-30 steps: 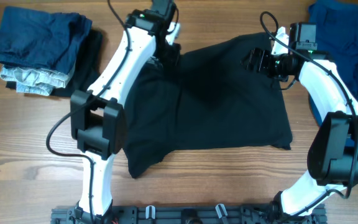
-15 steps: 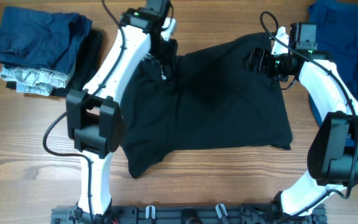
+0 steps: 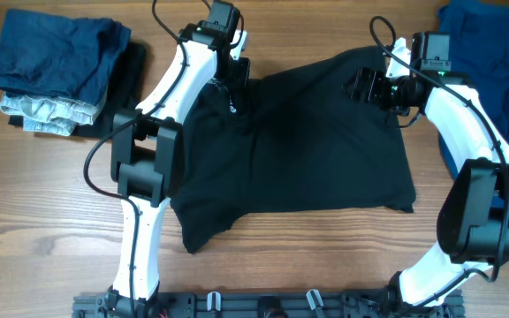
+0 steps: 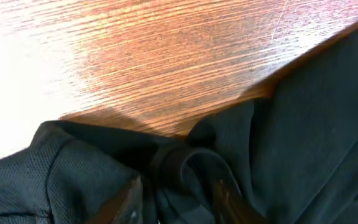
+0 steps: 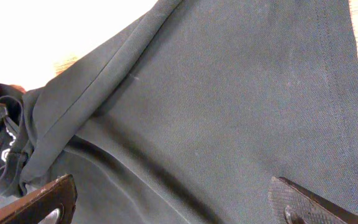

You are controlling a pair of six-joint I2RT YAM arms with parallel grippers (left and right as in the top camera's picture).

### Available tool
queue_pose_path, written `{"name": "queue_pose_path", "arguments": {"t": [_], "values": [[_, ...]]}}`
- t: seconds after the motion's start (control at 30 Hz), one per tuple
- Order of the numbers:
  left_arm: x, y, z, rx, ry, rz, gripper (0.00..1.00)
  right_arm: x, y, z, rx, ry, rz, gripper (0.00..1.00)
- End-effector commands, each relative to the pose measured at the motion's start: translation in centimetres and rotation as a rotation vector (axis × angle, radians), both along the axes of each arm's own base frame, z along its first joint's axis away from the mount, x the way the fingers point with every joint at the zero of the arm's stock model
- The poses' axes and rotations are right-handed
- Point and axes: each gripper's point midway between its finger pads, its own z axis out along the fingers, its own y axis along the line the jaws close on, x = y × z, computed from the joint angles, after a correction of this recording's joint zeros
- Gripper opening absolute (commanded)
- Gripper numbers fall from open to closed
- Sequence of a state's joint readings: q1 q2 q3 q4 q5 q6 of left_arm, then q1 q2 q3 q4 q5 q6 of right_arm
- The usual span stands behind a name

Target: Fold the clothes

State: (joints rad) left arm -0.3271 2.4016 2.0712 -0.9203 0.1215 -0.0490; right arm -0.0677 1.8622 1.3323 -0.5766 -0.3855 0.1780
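A black shirt lies spread over the middle of the wooden table. My left gripper sits at the shirt's upper left edge. In the left wrist view its fingers are partly open at a bunched fold of the black shirt near the collar. My right gripper hovers over the shirt's upper right part. In the right wrist view its fingers are wide apart and empty, just above the flat cloth.
A stack of folded clothes, dark blue on top, stands at the back left. A crumpled blue garment lies at the back right, beside my right arm.
My left arm has swung a little, its elbow shifting right, while its gripper stays at the shirt's upper left edge. The right arm has not moved.
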Motion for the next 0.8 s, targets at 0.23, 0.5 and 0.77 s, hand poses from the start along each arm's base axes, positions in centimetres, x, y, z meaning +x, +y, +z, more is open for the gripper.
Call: {"name": "queue_pose_path", "arguments": {"t": [0.23, 0.5, 0.77], "values": [[1.3, -0.7, -0.1, -0.019, -0.048, -0.020, 0.32, 0.3, 0.5, 1.1, 0.007, -0.036, 0.028, 1.00], [1.0, 0.8, -0.5, 0.033, -0.029, 0.004, 0.26, 0.3, 0.5, 1.1, 0.007, -0.037, 0.028, 1.00], [1.1, 4.5, -0.9, 0.157, -0.020, 0.068, 0.37, 0.3, 0.5, 1.1, 0.007, -0.038, 0.029, 1.00]]}}
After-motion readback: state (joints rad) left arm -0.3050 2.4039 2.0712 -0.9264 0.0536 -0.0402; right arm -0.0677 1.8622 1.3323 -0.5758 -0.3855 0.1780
